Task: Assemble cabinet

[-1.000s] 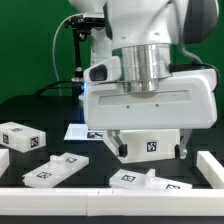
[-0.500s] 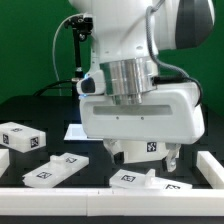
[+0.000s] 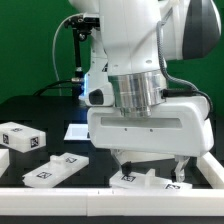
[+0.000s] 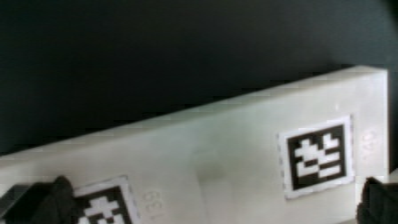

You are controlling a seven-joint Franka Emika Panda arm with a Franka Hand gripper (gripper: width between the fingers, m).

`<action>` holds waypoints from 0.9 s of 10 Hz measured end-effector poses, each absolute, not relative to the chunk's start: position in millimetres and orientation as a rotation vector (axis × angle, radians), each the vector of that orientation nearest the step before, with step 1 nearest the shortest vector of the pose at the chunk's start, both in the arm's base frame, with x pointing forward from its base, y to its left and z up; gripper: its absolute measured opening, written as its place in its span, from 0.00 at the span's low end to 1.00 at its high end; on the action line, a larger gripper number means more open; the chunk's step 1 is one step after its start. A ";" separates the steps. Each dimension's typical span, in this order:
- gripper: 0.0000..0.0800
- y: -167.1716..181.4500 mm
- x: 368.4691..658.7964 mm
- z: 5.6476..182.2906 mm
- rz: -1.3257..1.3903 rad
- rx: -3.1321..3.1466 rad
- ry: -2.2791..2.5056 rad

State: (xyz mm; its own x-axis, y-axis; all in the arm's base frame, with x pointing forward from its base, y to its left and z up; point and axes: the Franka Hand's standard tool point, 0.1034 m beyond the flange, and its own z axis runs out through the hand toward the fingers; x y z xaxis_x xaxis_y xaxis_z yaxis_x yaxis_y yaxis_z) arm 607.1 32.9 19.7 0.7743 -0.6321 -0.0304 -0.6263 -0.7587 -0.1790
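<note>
Gripper (image 3: 149, 170): low at 5 o'clock in the exterior view, fingers spread wide, gripping nothing.
Cabinet (image 4: 214, 135): white tagged face directly beneath the gripper, between its fingertips; contact unclear.
Loose tagged panel (image 3: 55, 168): 9 o'clock of the gripper.

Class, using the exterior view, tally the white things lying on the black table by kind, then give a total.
White tagged parts: 4
Marker board: 1
Total: 5
</note>
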 end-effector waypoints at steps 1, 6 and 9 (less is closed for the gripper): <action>0.98 33.1 607.1 19.7 -0.047 -2.788 0.997; 0.12 33.5 607.0 19.7 -0.047 -2.789 0.996; 0.08 39.0 597.9 31.1 0.063 -2.774 1.030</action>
State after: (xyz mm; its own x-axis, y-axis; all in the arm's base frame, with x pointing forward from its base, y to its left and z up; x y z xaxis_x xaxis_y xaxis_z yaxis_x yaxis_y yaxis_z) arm 597.9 39.0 31.1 0.7587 -0.6433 -0.1024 -0.6510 -0.7432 -0.1544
